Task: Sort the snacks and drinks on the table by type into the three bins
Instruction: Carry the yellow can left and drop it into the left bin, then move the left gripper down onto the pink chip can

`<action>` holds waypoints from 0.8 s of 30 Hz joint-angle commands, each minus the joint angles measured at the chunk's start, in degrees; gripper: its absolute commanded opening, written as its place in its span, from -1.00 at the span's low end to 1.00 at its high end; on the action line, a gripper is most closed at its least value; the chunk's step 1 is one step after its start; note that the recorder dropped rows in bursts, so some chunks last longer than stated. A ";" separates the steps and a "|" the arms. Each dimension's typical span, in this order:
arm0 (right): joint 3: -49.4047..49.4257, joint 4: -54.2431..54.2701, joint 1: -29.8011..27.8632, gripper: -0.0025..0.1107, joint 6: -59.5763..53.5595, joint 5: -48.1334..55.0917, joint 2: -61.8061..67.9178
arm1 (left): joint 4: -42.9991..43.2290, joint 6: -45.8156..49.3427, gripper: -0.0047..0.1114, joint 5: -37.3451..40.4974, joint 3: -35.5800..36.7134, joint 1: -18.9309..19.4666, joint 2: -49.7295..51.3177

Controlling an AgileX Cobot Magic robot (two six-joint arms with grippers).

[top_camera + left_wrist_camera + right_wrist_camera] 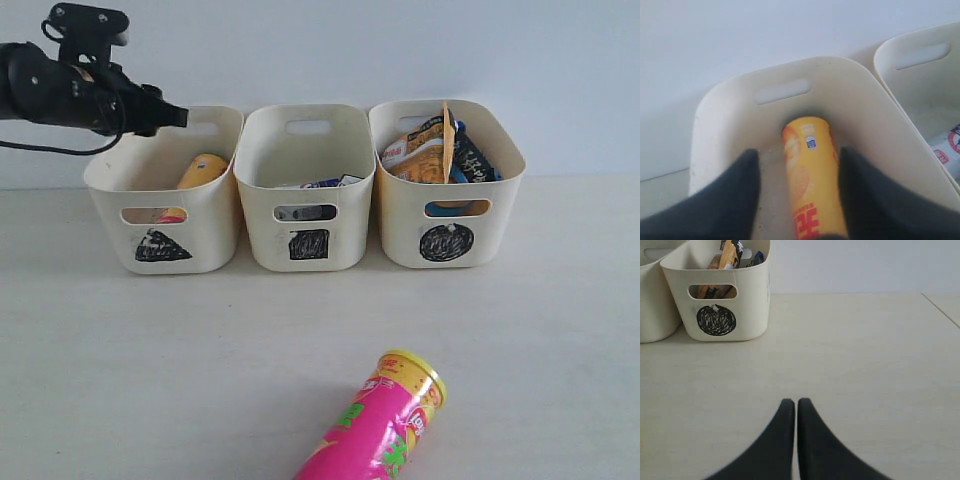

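Observation:
A yellow crisp tube (pixel 812 175) lies inside the triangle-marked bin (pixel 110 190), leaning on its far wall. My left gripper (pixel 176 115) hovers over that bin, open. Its fingers (pixel 747 170) straddle the tube from above, with a clear gap on one side. On the table (pixel 150 380), at the front edge, the pink tube (pixel 380 425) lies on its side. The square bin (pixel 262 170) holds the cartons (pixel 322 184). The circle bin (pixel 400 215) holds the orange-brown bag (pixel 432 150) and the blue-black bag (pixel 472 160). Well above bare table, my right gripper (pixel 796 401) is shut and empty.
The three bins stand in a row against a pale wall. The circle bin (pixel 752 295) sits ahead of the right gripper, off to one side. A table edge or seam (pixel 940 310) runs at the far side in the right wrist view.

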 commanded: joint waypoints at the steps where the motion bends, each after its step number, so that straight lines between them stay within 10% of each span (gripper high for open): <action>1: -0.02 -0.39 -0.45 -0.96 -0.01 -0.48 -0.26 | 0.17 2.17 -0.84 6.21 -0.36 0.03 -4.47; 13: -0.02 -0.39 -0.45 -0.96 -0.01 -0.48 -0.26 | -0.84 12.01 -0.84 19.24 -0.36 0.03 -9.87; 24: -0.02 -0.39 -0.45 -0.96 -0.01 -0.48 -0.26 | -22.68 32.92 -0.84 20.26 8.99 0.03 -17.65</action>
